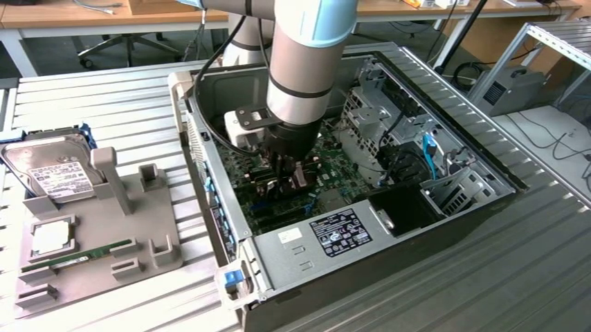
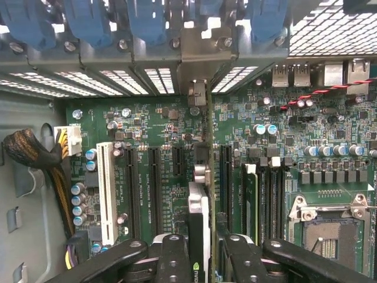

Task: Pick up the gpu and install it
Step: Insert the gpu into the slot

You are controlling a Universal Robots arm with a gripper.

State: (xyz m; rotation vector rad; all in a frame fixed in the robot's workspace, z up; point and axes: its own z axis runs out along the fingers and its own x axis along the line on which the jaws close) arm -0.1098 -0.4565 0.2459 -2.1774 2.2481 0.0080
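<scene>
Gripper: my gripper (image 2: 199,256) is down inside the open computer case (image 1: 305,243), over the motherboard (image 2: 153,127); my fingers (image 2: 172,259) sit on either side of the gpu, and I cannot tell whether they grip it or have let go.
Gpu: the gpu (image 2: 199,230) stands on edge between my fingers, running along an expansion slot, its metal bracket end at the rear slot opening of the case.
Slots: a white slot (image 2: 106,191) and black slots lie beside the card.
Holder: outside the case, on the exterior view's left, a grey holder (image 1: 102,242) carries a hard drive (image 1: 54,169) and a RAM stick (image 1: 76,257).
</scene>
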